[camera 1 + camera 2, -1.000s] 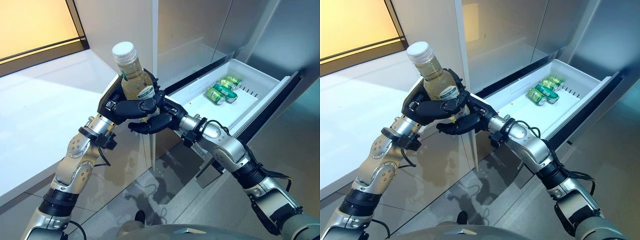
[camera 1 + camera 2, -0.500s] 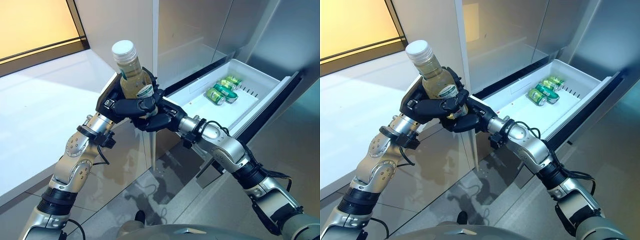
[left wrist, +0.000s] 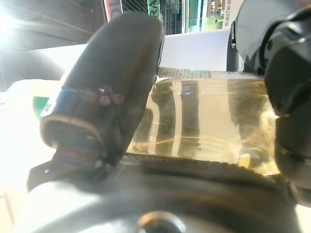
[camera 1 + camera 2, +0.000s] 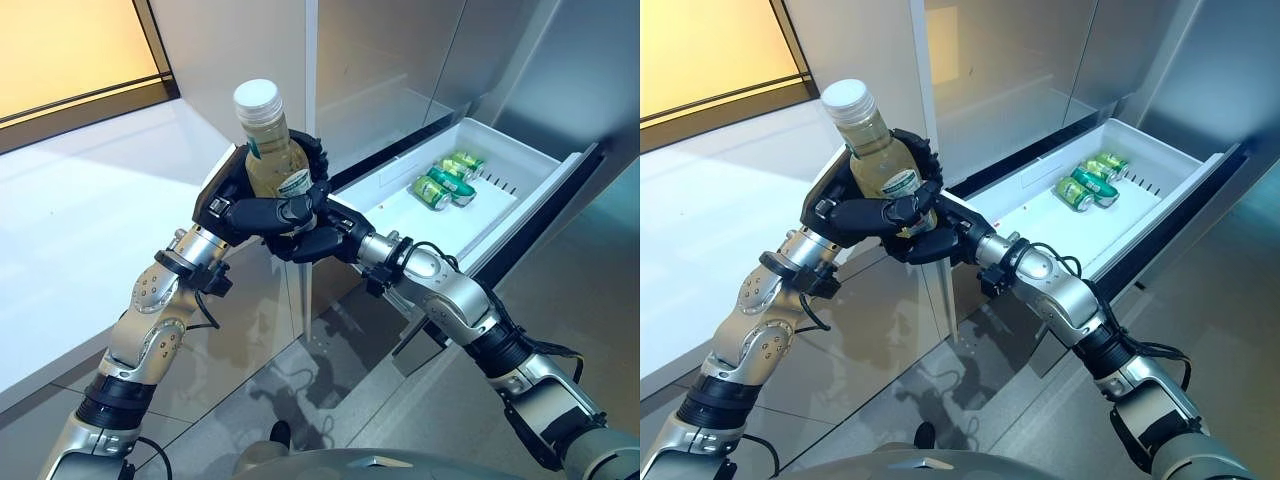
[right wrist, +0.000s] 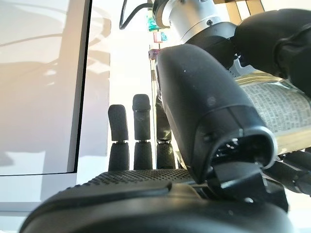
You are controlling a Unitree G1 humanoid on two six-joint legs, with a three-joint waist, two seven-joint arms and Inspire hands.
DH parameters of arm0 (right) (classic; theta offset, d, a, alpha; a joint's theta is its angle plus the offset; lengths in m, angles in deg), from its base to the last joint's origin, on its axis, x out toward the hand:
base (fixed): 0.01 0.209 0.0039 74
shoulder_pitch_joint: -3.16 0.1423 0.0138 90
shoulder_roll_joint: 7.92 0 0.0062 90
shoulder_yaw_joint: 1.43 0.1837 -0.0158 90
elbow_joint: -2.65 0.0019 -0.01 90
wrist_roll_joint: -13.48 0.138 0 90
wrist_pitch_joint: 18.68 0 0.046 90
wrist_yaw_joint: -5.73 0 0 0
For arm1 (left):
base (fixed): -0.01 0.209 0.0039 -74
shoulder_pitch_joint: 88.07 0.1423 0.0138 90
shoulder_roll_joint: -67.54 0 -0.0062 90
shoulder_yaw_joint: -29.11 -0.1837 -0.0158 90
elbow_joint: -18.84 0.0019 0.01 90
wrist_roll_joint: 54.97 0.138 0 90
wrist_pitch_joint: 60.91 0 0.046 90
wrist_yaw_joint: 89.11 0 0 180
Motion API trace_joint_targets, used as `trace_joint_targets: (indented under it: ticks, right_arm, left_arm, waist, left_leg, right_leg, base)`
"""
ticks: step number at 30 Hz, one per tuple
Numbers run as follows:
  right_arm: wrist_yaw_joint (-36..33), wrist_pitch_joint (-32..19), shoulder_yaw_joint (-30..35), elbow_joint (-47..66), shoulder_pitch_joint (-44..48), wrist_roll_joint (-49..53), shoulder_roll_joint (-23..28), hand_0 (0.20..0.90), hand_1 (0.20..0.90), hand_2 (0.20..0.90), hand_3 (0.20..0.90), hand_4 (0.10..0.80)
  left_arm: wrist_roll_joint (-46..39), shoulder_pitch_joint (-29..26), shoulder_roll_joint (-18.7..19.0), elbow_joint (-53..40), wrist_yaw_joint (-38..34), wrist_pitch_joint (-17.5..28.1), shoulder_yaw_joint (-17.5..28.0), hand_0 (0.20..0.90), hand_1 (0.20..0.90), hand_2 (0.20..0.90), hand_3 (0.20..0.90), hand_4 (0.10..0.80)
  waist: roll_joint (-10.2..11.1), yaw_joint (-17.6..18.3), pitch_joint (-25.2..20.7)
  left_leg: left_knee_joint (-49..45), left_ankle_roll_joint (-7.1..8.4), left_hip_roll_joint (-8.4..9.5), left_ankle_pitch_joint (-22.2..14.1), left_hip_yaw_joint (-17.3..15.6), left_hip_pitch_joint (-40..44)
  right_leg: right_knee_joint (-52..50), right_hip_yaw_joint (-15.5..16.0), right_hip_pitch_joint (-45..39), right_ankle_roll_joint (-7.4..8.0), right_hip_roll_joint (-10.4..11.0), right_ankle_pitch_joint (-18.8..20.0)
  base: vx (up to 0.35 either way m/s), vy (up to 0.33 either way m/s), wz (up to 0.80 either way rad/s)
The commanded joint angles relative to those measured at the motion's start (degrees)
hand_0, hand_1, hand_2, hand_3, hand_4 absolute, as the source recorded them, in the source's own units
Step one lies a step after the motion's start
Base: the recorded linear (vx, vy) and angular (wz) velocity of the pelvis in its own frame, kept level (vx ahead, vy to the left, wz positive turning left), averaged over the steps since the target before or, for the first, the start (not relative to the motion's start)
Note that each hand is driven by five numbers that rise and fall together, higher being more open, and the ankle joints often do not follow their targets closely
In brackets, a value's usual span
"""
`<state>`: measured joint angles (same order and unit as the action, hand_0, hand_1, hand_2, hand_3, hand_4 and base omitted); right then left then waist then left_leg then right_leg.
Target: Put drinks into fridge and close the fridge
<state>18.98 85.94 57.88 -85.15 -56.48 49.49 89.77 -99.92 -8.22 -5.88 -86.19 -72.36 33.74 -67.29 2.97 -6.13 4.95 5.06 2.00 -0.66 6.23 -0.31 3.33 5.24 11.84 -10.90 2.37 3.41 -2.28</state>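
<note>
My left hand [image 4: 243,212] is shut on a bottle [image 4: 270,158] of pale yellow drink with a white cap [image 4: 256,95] and holds it nearly upright in the air, left of the fridge drawer. The left wrist view shows the bottle [image 3: 209,121] pressed against the palm under the thumb [image 3: 112,97]. My right hand [image 4: 322,240] is mostly closed and reaches in from the right, lying against the bottle's lower end and my left hand's fingers. In the right wrist view its fingers [image 5: 141,133] are straight and the bottle's label [image 5: 282,111] is beside the thumb [image 5: 209,107].
The white fridge drawer [image 4: 505,215] stands pulled open at the right, with green cans [image 4: 445,182] lying at its far end. The steel fridge front [image 4: 380,60] rises behind it. A white counter [image 4: 80,210] runs along the left.
My right hand has closed in from below against the bottle's lower end. The bottle has tipped a little more upright and shifted slightly right in my left hand.
</note>
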Motion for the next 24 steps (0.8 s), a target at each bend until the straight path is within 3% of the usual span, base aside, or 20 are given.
trace_joint_targets:
  ticks: [1,19,20,21,24]
  right_arm:
    - [0.43,-7.23,2.66,2.33,10.1,3.36,-5.1,0.3,0.3,0.3,0.2,0.1]
    - [0.56,-7.19,3.45,2.3,9.41,3.58,-4.94,0.3,0.3,0.3,0.2,0.1]
    - [0.61,-7.22,3.52,2.28,9.29,3.48,-4.97,0.3,0.3,0.3,0.2,0.1]
    - [0.53,-7.23,3.5,2.33,9.28,3.52,-4.94,0.3,0.3,0.3,0.2,0.1]
    - [0.5,-7.37,3.6,2.26,9.19,3.3,-5.02,0.3,0.3,0.3,0.2,0.1]
  left_arm:
    - [-6.04,-10.0,-2.5,-5.28,1.29,6.86,0.4,0.3,0.3,0.3,0.2,0.1]
    - [-5.79,-9.82,-3.02,-5.03,0.52,7.54,1.38,0.3,0.3,0.3,0.2,0.1]
    - [-5.25,-9.79,-3.06,-5.04,0.16,7.34,1.39,0.361,0.361,0.361,0.271,0.171]
    - [-5.17,-9.76,-3.03,-4.93,0.14,7.16,1.4,0.9,0.9,0.9,0.9,0.8]
    - [-4.42,-9.73,-3.02,-4.65,-0.28,7.28,1.36,0.9,0.9,0.9,0.9,0.8]
  waist:
    - [-0.55,0.21,-6.69]
    - [-0.52,0.37,-6.74]
    - [-0.53,0.36,-6.76]
    - [-0.53,0.36,-6.76]
    - [-0.53,0.32,-6.66]
  left_leg:
    - [-0.06,-2.87,3.4,-8.99,1.81,3.48]
    - [-0.06,-2.8,3.34,-8.93,1.85,3.45]
    - [-0.06,-2.82,3.35,-8.94,1.87,3.46]
    - [-0.06,-2.84,3.35,-8.96,1.88,3.47]
    - [-0.06,-2.83,3.35,-8.93,1.92,3.46]
  right_leg:
    - [-0.34,-1.61,3.11,1.11,-0.98,1.89]
    - [-0.36,-1.71,3.16,1.03,-1.1,1.88]
    - [-0.34,-1.74,3.15,1.03,-1.12,1.9]
    - [-0.36,-1.74,3.17,1.03,-1.13,1.9]
    - [-0.35,-1.68,3.11,1.06,-1.1,1.91]
  base:
    - [0.0,0.0,0.0]
    - [0.0,0.0,0.0]
    - [0.0,0.0,0.0]
    - [0.0,0.0,0.0]
    - [0.0,0.0,0.0]
